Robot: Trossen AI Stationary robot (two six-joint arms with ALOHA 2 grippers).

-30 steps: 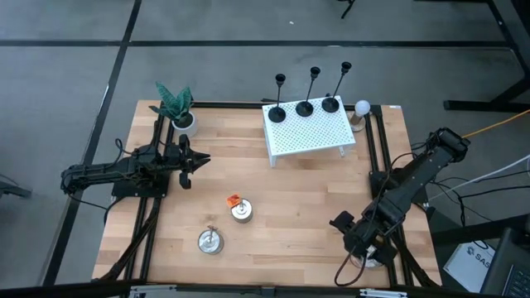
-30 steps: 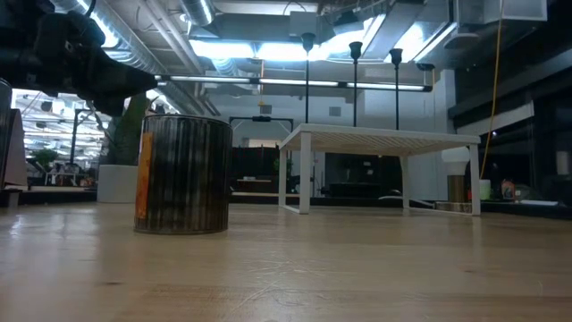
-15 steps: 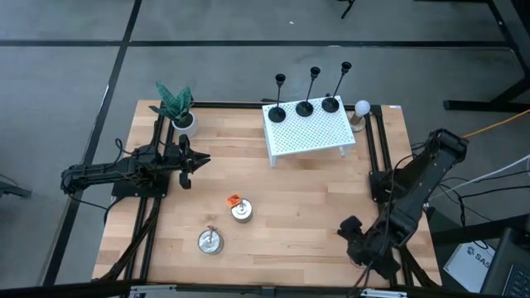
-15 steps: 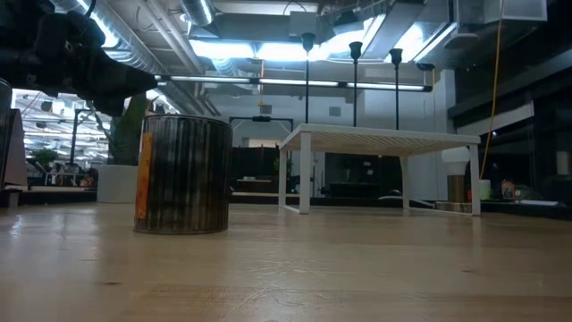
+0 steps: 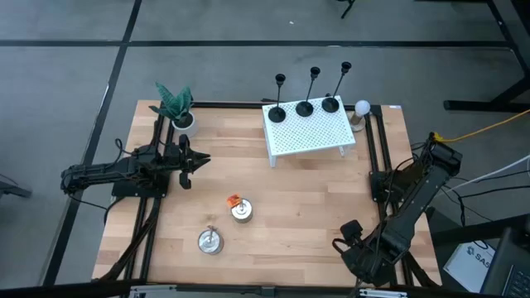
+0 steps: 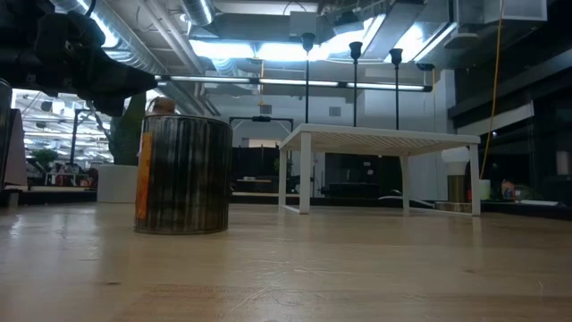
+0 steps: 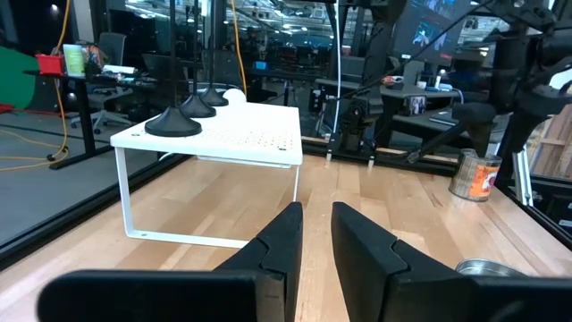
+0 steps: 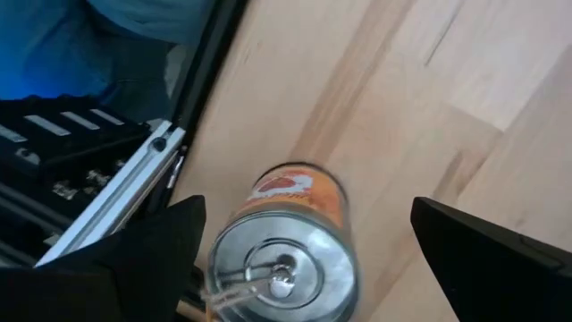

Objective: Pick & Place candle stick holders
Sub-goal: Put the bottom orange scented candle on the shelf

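3 candle stick holders (image 5: pixel 305 106) upright on white shelf (image 5: pixel 308 132), well apart from both grippers. Right gripper (image 8: pixel 304 259) spread wide above orange can (image 8: pixel 286 255); left gripper (image 7: pixel 317 237) pressed nearly together, empty.

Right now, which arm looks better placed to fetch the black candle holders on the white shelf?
Probably the left. The left gripper points at the white shelf carrying the candle stick holders, though its jaws are shut. The right gripper hangs over a can at the near right corner.

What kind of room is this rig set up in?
Probably a robotics lab or workshop: a wooden table framed by black rails, exposed ceiling ducts with strip lights overhead, and desks with monitors behind the table.
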